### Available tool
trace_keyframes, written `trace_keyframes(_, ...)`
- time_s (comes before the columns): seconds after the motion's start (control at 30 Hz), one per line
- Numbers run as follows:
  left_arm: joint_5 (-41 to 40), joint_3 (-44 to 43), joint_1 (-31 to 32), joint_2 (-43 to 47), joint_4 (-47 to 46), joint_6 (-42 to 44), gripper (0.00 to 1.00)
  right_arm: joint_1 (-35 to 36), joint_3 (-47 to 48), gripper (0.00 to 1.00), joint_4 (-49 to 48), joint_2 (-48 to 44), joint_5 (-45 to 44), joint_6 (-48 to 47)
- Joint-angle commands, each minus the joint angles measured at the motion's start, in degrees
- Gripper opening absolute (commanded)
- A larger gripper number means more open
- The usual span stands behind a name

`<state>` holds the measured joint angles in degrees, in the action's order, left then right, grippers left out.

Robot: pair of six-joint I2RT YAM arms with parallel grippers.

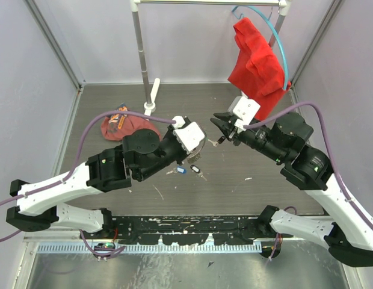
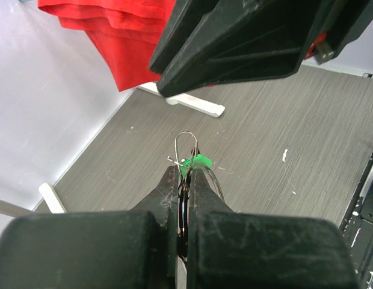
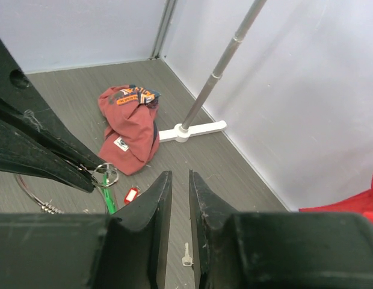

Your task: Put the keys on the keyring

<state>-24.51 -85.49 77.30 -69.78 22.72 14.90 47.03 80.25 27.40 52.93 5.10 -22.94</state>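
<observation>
1. We find the left gripper point(image 2: 185, 176) clamped on the keyring point(image 2: 186, 137), on the near side of the rack base point(image 2: 198, 106).
2. Right gripper point(image 3: 180, 176): jaws slightly apart, empty.
3. Scuffed grey wood-grain floor point(image 1: 234, 180); pale walls point(image 1: 192, 48) surround the rack base.

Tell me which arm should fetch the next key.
Right. The left gripper is shut on the keyring; the right gripper is empty, jaws apart, with a loose key lying just ahead of it.
</observation>
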Motion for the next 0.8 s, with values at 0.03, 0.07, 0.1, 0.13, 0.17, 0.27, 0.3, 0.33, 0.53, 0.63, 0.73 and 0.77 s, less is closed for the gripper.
trace_keyframes(0.03,-4.01,0.80,0.04,1.49,0.81,-0.73,0.00,-0.23,-0.10,0.27,-3.63,-2.56,-7.62,3.94)
trace_keyframes(0.07,-4.64,0.84,0.05,1.61,1.05,-1.07,0.00,-0.25,-0.59,0.29,-3.40,-2.84,-8.47,4.74)
trace_keyframes(0.1,-5.30,1.04,-0.01,1.80,1.14,-1.43,0.00,-0.24,-1.19,0.31,-3.14,-3.28,-8.97,5.88)
trace_keyframes(0.13,-6.01,1.16,0.02,1.98,1.18,-1.96,0.00,-0.21,-1.88,0.33,-2.93,-3.64,-9.47,7.08)
trace_keyframes(0.17,-7.16,1.32,0.00,2.18,1.19,-2.36,0.00,-0.22,-2.70,0.36,-2.66,-4.14,-9.52,8.44)
trace_keyframes(0.27,-9.63,1.49,-0.03,2.64,1.30,-3.66,0.00,-0.22,-4.98,0.39,-1.56,-5.66,-8.42,12.89)
trace_keyframes(0.3,-10.22,1.54,0.01,2.75,1.46,-4.24,0.00,-0.21,-5.86,0.40,-1.48,-6.16,-7.77,14.54)
trace_keyframes(0.33,-10.89,1.73,-0.01,2.80,1.78,-4.85,0.00,-0.24,-6.70,0.41,-1.49,-6.59,-7.05,16.28)
trace_keyframes(0.53,-12.25,4.18,-0.35,2.96,5.60,-12.05,0.00,-0.24,-9.74,0.43,1.03,-7.36,-6.38,24.07)
trace_keyframes(0.63,-11.58,7.03,-1.14,3.15,7.54,-16.51,0.00,-0.26,-8.96,0.43,3.73,-7.69,-11.47,26.75)
trace_keyframes(0.73,-8.44,12.69,-2.95,3.43,6.03,-21.32,0.00,-0.26,-8.57,0.44,4.52,-10.19,-19.85,29.10)
trace_keyframes(0.77,-6.91,14.56,-3.47,3.16,4.92,-22.97,0.00,-0.22,-8.73,0.45,4.51,-11.15,-21.92,29.69)
